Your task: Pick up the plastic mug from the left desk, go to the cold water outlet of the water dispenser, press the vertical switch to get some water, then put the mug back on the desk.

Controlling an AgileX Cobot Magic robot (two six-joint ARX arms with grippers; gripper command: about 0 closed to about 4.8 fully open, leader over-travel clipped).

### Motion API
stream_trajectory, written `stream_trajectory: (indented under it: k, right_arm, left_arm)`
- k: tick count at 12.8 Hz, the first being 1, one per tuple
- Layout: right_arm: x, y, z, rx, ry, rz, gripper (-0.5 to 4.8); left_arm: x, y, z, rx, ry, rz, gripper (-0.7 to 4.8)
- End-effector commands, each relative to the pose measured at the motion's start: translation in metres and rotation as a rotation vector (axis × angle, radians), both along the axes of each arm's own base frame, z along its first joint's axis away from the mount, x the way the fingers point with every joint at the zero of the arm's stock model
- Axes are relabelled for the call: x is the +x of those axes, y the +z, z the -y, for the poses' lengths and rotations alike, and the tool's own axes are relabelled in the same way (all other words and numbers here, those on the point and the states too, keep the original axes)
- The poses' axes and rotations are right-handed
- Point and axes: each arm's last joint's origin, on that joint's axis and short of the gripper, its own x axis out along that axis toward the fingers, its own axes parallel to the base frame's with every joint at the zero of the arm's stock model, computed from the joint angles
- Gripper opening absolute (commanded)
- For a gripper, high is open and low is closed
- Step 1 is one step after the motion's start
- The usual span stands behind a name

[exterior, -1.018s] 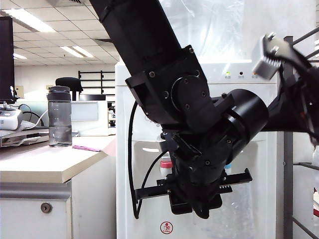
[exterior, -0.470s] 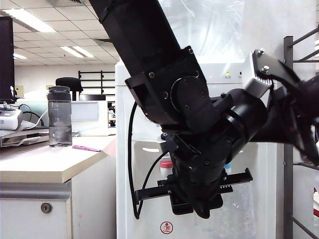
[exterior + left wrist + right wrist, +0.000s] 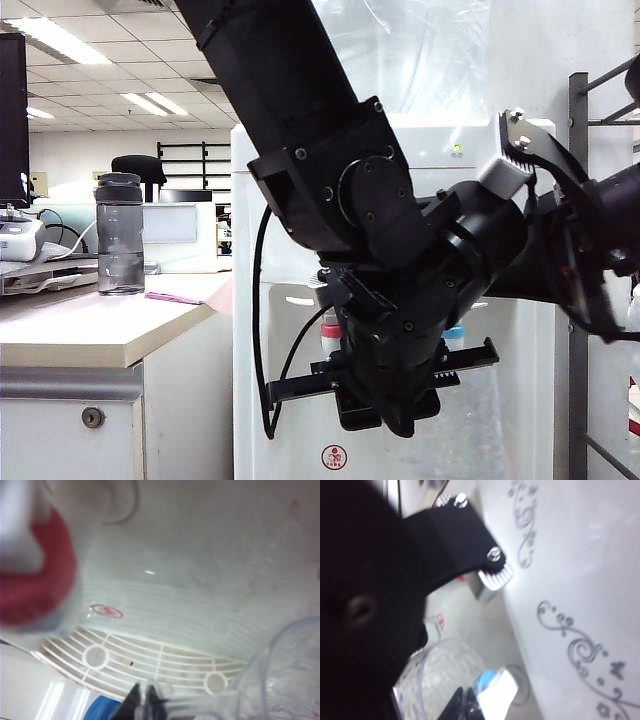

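Evidently the pick-up is done: the plastic mug (image 3: 290,675) is held by its handle in the pinching left gripper (image 3: 145,702), beneath the cold water outlet (image 3: 487,680). The right gripper (image 3: 520,150), its jaws shut, is positioned at the water dispenser (image 3: 520,330); pressing, filling and return remain.

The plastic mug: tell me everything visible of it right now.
The plastic mug is clear, colourless plastic with rippled, dimpled walls and a thin clear handle. The left pincer is shut on that handle and holds the mug in the water dispenser's tap recess, above the white drip grille. Its open rim sits right beside the blue-collared cold water outlet. No water shows clearly inside.
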Motion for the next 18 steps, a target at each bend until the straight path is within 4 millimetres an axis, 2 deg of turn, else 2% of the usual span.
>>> stream_trajectory:
  k: [1,8,18]
  right_arm:
    - [0.007,0.001,0.0,0.064,-0.087,-0.012,-0.01]
    - [0.011,0.003,0.009,0.216,-0.158,-0.114,-0.01]
    - [0.011,-0.012,0.01,0.201,-0.146,-0.198,-0.01]
  left_arm:
    - [-0.002,0.007,0.006,-0.032,-0.011,0.023,-0.05]
    - [-0.002,0.007,0.006,-0.042,-0.02,0.016,-0.06]
    - [-0.002,0.007,0.007,-0.045,-0.02,0.017,-0.06]
